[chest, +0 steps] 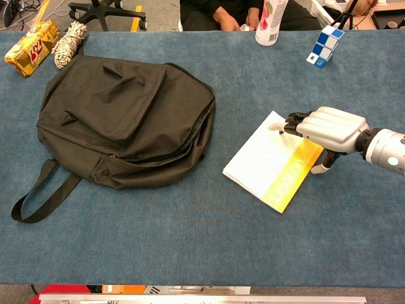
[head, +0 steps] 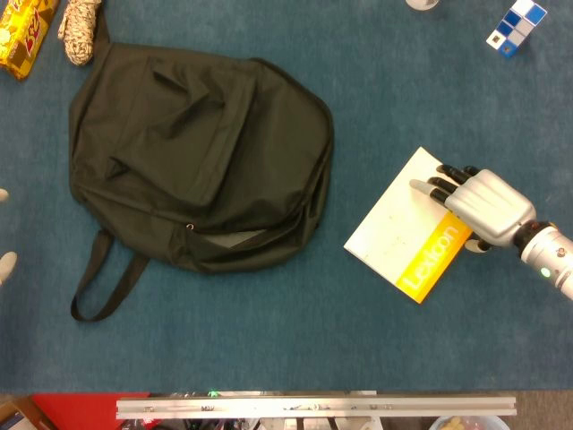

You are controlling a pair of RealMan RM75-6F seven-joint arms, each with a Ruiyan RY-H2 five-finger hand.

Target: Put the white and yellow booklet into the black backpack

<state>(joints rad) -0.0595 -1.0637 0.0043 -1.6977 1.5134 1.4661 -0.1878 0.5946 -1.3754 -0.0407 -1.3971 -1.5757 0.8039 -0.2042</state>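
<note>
Booklet [head: 407,236] lies flat, right of centre, well apart from the backpack [head: 197,152] at upper left. Right hand [head: 479,208] rests fingers on its top edge, gripping nothing. Likely thin, light, floppy; best pinched at an edge. Left hand [head: 4,264] barely visible; state unclear.

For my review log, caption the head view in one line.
Right hand rests fingers on the booklet, right of the backpack.
</note>
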